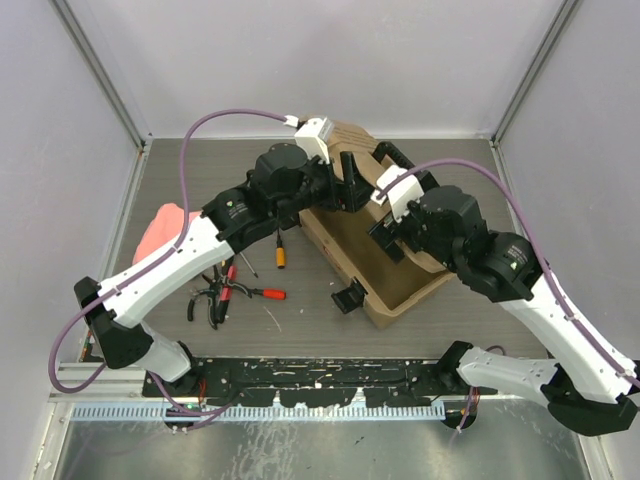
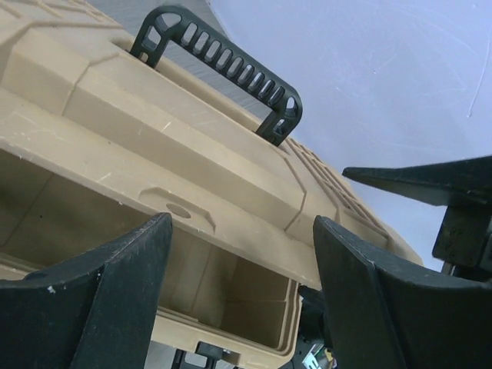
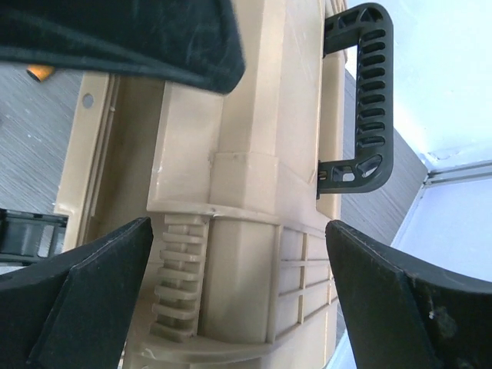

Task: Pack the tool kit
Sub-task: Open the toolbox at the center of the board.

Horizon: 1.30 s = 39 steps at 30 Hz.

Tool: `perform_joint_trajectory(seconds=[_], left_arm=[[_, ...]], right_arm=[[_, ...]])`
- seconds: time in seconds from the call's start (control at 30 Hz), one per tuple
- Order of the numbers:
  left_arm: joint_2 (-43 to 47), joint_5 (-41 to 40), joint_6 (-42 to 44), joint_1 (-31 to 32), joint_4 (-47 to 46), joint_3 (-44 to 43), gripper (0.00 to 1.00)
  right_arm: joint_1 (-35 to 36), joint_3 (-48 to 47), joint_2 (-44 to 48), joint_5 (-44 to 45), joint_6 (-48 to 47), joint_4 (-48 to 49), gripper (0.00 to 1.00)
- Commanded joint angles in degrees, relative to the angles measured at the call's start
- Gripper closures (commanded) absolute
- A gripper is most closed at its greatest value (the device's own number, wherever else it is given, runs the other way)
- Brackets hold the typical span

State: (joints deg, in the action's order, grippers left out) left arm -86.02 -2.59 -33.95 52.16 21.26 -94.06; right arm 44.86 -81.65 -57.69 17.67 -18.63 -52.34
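The tan tool case [image 1: 400, 298] stands open at centre right, its lid [image 1: 352, 134] raised at the back with a black handle [image 2: 223, 69]. My left gripper [image 1: 349, 188] is open, its jaws either side of the lid's front edge [image 2: 242, 223], with the bare inside of the case below. My right gripper [image 1: 388, 238] is open and straddles the lid's ribbed hinge end [image 3: 238, 227]. An orange-handled screwdriver [image 1: 283, 251], a red-handled screwdriver [image 1: 266, 293] and black-handled pliers [image 1: 208, 302] lie on the table left of the case. I see no hammer.
A pink folded cloth [image 1: 163, 230] lies at the left under my left arm. A black latch [image 1: 348, 297] hangs off the case's front corner. My left gripper's finger [image 3: 138, 38] crosses the top of the right wrist view. Grey walls enclose the table.
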Motion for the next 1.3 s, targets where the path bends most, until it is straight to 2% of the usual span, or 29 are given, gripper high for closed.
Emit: perform_joint_trajectory(seconds=[0.0, 0.33, 0.57, 0.73, 0.8, 0.93, 1.1, 1.27], left_arm=[[0.1, -0.8, 1.0, -0.5, -6.7, -3.1, 0.25], [-1.6, 0.6, -0.3, -1.3, -7.8, -2.7, 0.25], [5.1, -4.6, -2.1, -2.9, -9.6, 4.6, 0.21], [12.6, -9.8, -3.0, -3.2, -11.5, 13.7, 0.14], [18.0, -11.8, -4.7, -3.2, -12.4, 19.6, 0.10], [22.6, -13.9, -9.3, -3.1, -14.3, 29.4, 0.07], [20.1, -12.1, -16.7, -2.8, -11.0, 32.7, 0.03], [12.1, -15.7, -23.3, 0.6, -3.8, 28.1, 0.02]], right_arm=[[2.8, 3.9, 2.2, 7.9, -4.0, 7.1, 0.00], [9.2, 16.6, 2.9, 26.3, -13.9, 27.2, 0.00], [9.3, 22.4, 5.1, 31.4, -16.5, 38.6, 0.03], [9.2, 22.3, 5.0, 33.3, -15.8, 41.5, 0.04], [9.2, 21.9, 4.8, 33.8, -15.5, 42.2, 0.04], [8.7, 20.9, 4.1, 33.5, -13.2, 42.5, 0.04], [7.0, 19.8, 3.7, 32.9, -10.9, 42.5, 0.04], [4.7, 19.1, 3.0, 30.7, -9.6, 42.1, 0.01]])
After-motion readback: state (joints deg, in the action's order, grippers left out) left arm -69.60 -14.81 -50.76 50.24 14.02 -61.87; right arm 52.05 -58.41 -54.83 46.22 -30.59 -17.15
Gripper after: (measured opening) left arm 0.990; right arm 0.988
